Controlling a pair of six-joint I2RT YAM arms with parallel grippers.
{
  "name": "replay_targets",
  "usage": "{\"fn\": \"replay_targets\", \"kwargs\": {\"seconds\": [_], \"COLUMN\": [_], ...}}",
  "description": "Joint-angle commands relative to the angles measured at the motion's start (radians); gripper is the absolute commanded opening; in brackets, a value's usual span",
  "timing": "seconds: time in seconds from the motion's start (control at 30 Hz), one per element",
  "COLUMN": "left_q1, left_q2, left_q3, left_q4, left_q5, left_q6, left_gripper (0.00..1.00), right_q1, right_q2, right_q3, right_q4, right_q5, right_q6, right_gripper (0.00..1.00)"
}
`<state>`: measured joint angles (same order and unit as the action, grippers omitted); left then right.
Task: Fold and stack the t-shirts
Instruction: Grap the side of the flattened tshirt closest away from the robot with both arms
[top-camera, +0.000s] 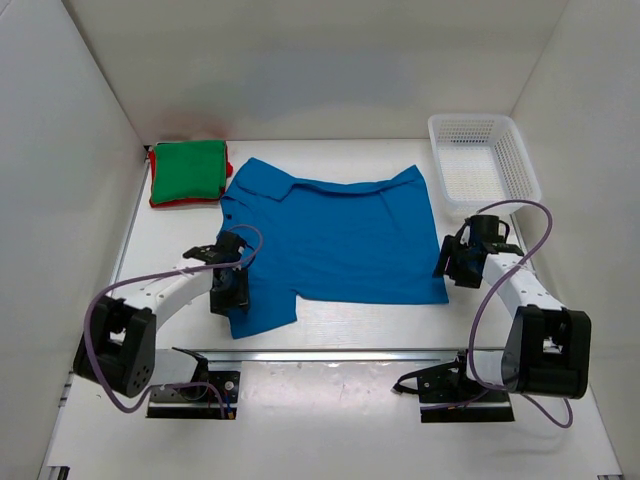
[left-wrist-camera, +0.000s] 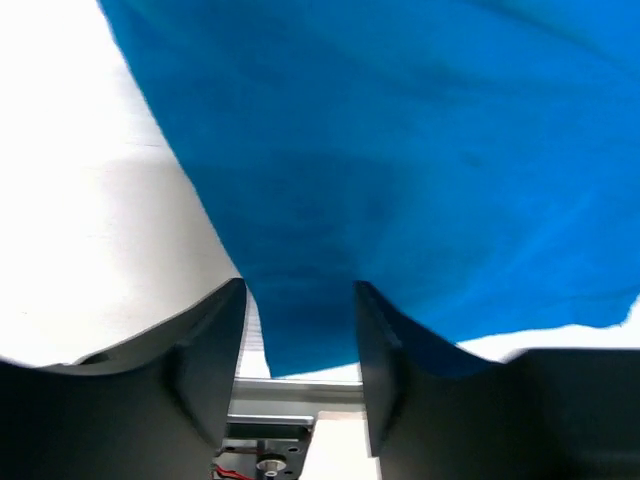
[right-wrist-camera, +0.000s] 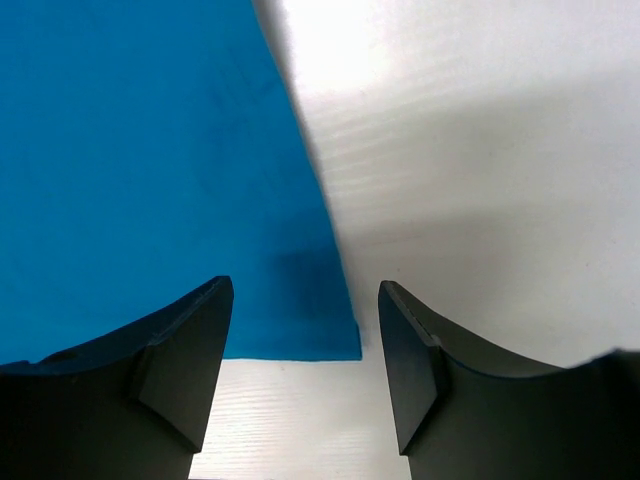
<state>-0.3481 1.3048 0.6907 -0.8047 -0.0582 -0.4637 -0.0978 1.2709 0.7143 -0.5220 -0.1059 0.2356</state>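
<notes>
white tabletop (top-camera: 350, 325) carries blue shirt (top-camera: 345, 240) flat; left claw (left-wrist-camera: 300, 300) and right claw (right-wrist-camera: 305, 300) both spread over near corners: lower fully, pinch cloth edge, lift evenly

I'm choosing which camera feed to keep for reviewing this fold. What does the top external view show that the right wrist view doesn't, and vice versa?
Only top external: the whole blue shirt spread flat, the folded green shirt with a red shirt edging out beneath it, the white basket, and the left gripper over the blue shirt's near sleeve.
Only right wrist: up close, the shirt's hem corner lying between the open fingers of the right gripper.
Both: the blue shirt, the white table, the right gripper.
</notes>
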Motion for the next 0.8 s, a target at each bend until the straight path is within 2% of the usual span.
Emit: {"fn": "replay_targets", "kwargs": {"seconds": [0.0,0.07,0.2,0.27,0.33,0.37,0.43,0.6,0.63,0.7,0.77], "left_q1": [-0.029,-0.041,-0.057,-0.055,-0.063,-0.065,-0.071,-0.146,-0.149,-0.128,-0.097], "left_q2": [0.031,0.045,0.062,0.073,0.074,0.08,0.085,0.016,-0.005,-0.068,-0.113], "left_q3": [-0.022,-0.034,-0.051,-0.051,-0.054,-0.054,-0.063,-0.062,-0.066,-0.095,-0.093], "left_q4": [0.03,0.042,0.064,0.068,0.075,0.075,0.081,0.046,0.05,0.044,0.015], "left_q5": [-0.019,-0.006,0.015,0.012,0.018,0.024,0.031,0.057,0.052,0.101,0.094], "left_q6": [-0.027,-0.039,-0.041,-0.041,-0.039,-0.044,-0.035,-0.071,-0.078,-0.084,-0.081], "left_gripper": [0.55,0.49,0.25,0.17,0.03,0.0,0.0,0.0,0.0,0.0,0.0], "right_q1": [0.004,0.036,0.047,0.047,0.026,0.015,0.007,0.055,0.067,0.063,0.076], "right_q2": [0.018,0.019,0.022,0.022,0.028,0.031,0.054,0.127,0.127,0.125,0.116], "right_q3": [-0.019,-0.029,-0.015,0.0,0.01,0.007,0.005,0.019,0.02,0.027,0.039], "right_q4": [-0.016,-0.03,-0.106,-0.14,-0.174,-0.173,-0.173,-0.153,-0.144,-0.136,-0.145], "right_q5": [0.018,0.044,0.064,0.092,0.089,0.083,0.058,0.026,0.026,-0.006,-0.012], "right_q6": [-0.007,0.001,-0.013,-0.036,-0.051,-0.068,-0.068,-0.068,-0.064,-0.042,-0.045], "right_gripper": [0.58,0.57,0.57,0.58,0.57,0.58,0.56,0.23,0.2,0.0,0.0]}}
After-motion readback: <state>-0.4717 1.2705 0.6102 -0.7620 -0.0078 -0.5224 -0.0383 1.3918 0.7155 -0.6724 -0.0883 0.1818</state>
